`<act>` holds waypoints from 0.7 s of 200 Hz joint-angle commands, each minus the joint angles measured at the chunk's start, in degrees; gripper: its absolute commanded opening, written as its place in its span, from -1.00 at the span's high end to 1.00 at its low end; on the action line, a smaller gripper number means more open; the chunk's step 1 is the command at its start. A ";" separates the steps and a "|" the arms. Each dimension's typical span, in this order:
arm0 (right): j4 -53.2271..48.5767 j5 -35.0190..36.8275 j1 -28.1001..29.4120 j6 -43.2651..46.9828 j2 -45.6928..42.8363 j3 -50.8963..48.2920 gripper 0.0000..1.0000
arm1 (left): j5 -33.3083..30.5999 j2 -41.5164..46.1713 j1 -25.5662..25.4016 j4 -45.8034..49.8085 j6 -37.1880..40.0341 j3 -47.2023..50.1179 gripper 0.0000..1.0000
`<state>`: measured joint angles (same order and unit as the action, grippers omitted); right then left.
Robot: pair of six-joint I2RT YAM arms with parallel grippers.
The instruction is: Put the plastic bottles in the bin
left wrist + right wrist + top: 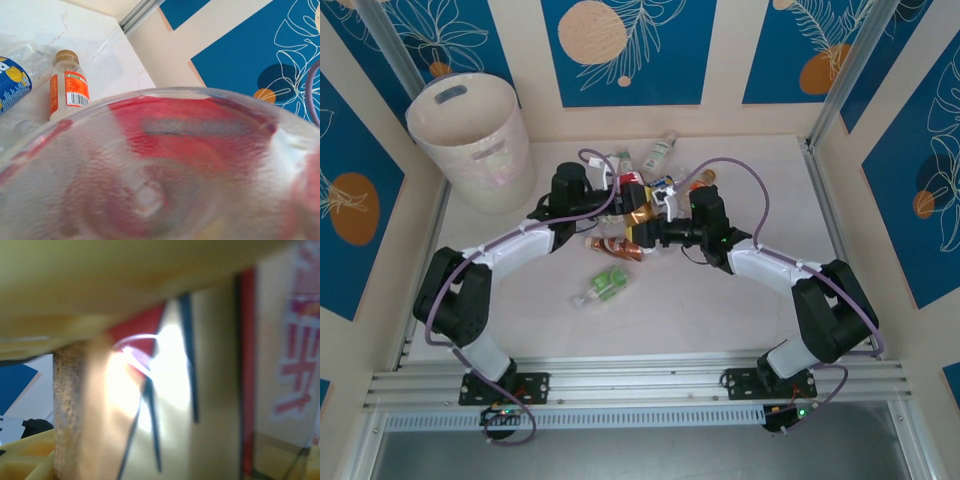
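The bin stands at the back left. Several plastic bottles lie in a heap mid-table. My left gripper is raised above the heap, and a red-labelled bottle sits in its jaws. That bottle's clear base presses close to the left wrist camera and hides the fingers. My right gripper meets the same bottle from the right. In the right wrist view this bottle is a blur over the jaws. A green-labelled bottle lies apart, nearer the arms.
More bottles lie behind the grippers: a green-capped one, a pale-labelled one, an orange-labelled one and a blue-labelled one. A reddish bottle lies in front of the heap. Walls close the back and both sides.
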<state>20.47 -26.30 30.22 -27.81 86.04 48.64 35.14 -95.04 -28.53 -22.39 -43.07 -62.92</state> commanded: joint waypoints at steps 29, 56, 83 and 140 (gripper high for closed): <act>-2.44 -6.51 -0.15 2.23 -1.14 2.18 -0.18 | -2.34 -0.72 -0.07 -2.92 0.47 0.63 -0.14; -6.51 -3.07 -1.34 3.73 -4.14 1.51 -0.71 | -4.92 0.47 0.01 -1.00 1.82 1.20 -0.12; -11.49 -0.85 -2.89 6.23 -8.81 0.34 -0.99 | -7.05 1.21 0.15 0.05 2.45 1.70 -0.10; -16.59 17.72 -4.78 7.89 -19.14 -3.99 -0.99 | -8.37 1.18 0.41 1.95 3.55 1.51 -0.07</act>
<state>6.31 -20.53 26.02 -20.93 70.65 46.94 29.17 -94.61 -28.67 -21.85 -41.80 -61.84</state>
